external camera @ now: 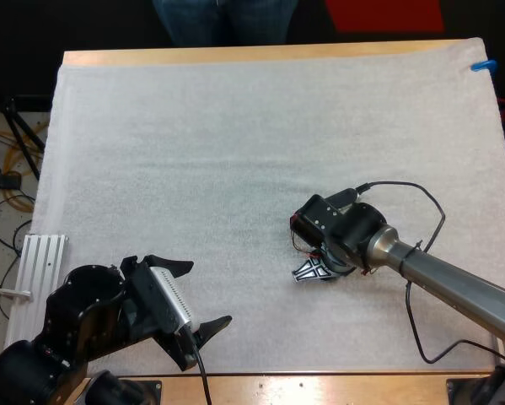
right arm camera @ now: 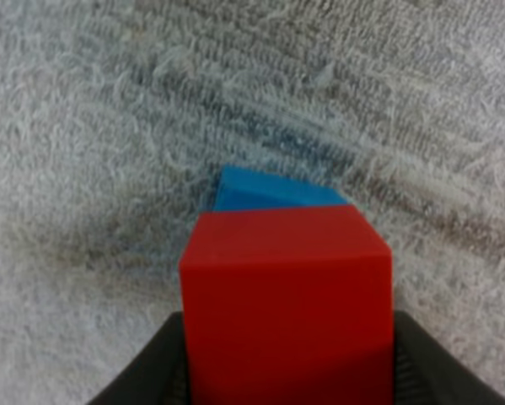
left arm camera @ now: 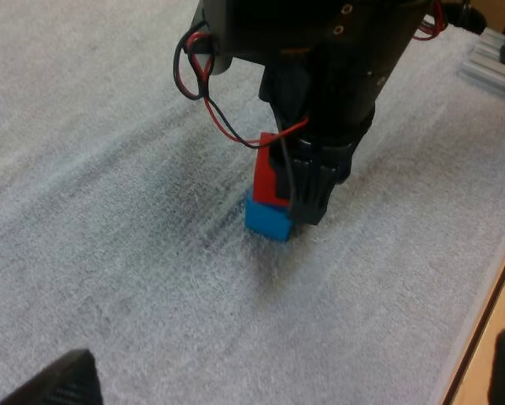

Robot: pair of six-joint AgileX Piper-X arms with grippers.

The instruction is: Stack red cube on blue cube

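Right claw (external camera: 313, 272) clamped on the small red cube (right arm camera: 286, 304) from both sides. It sits on the small blue cube (right arm camera: 260, 192), 4 o'clock on the white fleecy mat (external camera: 235, 152). Left claw (external camera: 203, 294) wide open, holding nothing, 7 o'clock.

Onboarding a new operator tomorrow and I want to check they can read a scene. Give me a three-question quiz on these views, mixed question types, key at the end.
1. Short answer: which pincer is shut on the red cube?
2. Multiple choice: the left pincer is
A) shut on the blue cube
B) open, holding nothing
C) shut on a towel
3. True or false: the red cube lies beside the blue cube, well apart from it.

Key
1. The right pincer. Its fingers press on the red cube from both sides.
2. B
3. False. The red cube is on top of the blue cube.
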